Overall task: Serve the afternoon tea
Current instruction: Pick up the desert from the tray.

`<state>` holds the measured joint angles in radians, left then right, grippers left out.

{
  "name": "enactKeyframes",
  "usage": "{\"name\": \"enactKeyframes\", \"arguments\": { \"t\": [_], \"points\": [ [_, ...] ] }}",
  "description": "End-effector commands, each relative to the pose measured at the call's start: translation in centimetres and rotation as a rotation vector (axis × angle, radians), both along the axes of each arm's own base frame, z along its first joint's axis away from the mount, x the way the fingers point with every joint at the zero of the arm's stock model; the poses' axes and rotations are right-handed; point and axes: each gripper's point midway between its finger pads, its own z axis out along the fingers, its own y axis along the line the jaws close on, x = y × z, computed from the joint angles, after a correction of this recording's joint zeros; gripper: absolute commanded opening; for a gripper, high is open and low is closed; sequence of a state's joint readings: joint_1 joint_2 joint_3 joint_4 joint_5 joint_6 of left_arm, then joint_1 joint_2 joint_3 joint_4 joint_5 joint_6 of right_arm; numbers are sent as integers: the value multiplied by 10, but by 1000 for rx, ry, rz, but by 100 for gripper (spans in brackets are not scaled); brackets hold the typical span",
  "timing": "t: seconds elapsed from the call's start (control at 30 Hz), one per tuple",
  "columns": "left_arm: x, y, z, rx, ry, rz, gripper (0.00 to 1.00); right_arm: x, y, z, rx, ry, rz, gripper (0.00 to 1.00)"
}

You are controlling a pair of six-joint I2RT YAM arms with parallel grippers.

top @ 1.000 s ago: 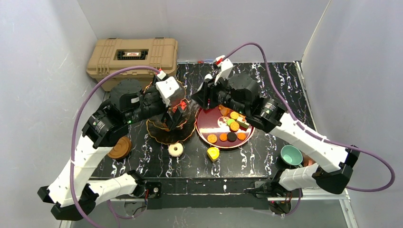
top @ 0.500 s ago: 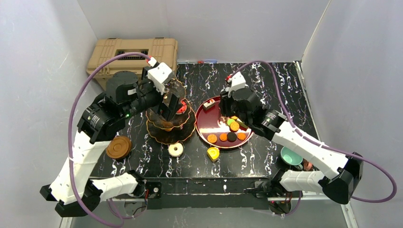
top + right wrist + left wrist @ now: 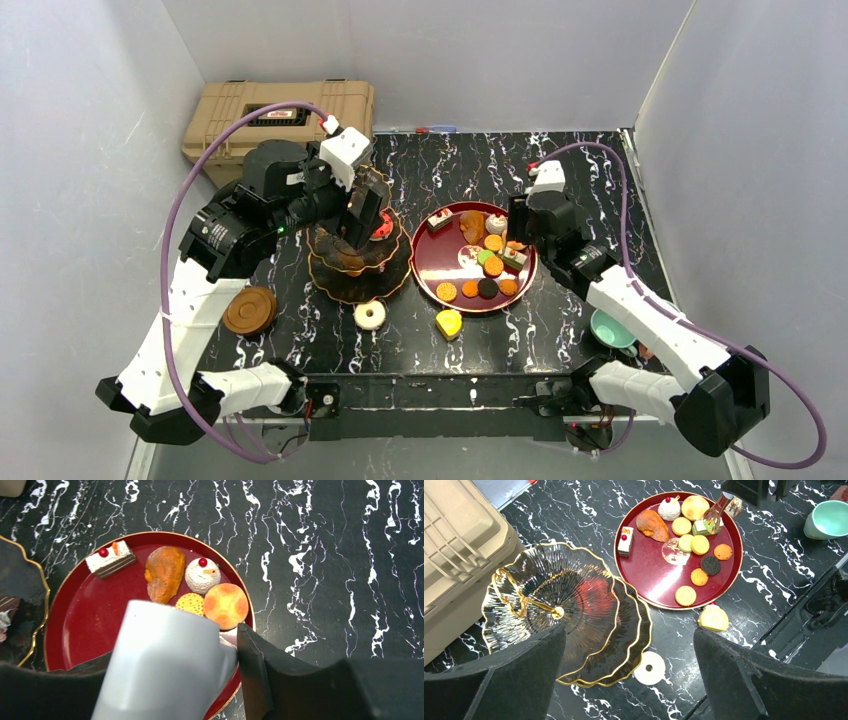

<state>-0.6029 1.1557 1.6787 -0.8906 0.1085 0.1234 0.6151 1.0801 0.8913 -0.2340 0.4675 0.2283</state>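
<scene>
Two end effectors: left end effector (image 3: 628, 632) spread wide over the dark three-tier stand w/ gold scalloped rims (image 3: 345, 275), left of the round red tray (image 3: 435, 255). Right end effector (image 3: 516, 240) hangs over the tray's right side; its grip can't be told. Best approach is prob. a vertical descent, pinching one sweet only, e.g. the green-white cake slice (image 3: 700, 527).

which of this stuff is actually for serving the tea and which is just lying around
For the job:
three-tier stand
red tray and the sweets on it
donut
yellow cake
teal cup
brown saucer

Just lying about:
tan case
</scene>
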Motion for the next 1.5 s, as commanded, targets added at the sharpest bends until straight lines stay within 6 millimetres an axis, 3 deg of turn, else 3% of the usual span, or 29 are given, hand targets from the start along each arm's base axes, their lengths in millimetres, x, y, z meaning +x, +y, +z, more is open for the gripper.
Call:
{"name": "enactKeyframes", "arguments": {
  "t": [0.0,0.53,1.07,1.23,1.37,1.47],
  "points": [
    [-5,2,10,-26,-11,1,98,16,-4,21,63,-111,-37,61],
    [-5,3,13,-32,-30,1,98,34,-5,-2,109,-90,-46,62],
    [-3,1,19,-43,-44,-3,98,31,-6,-13,68,-59,-3,70],
    [-2,2,20,-45,-49,3,98,29,-2,-20,77,-40,16,58],
    [-1,3,23,-47,-59,8,98,22,-4,-31,60,-9,25,35],
    [-1,2,22,-46,-57,9,98,20,-6,-29,55,-17,26,25]
  ]
}}
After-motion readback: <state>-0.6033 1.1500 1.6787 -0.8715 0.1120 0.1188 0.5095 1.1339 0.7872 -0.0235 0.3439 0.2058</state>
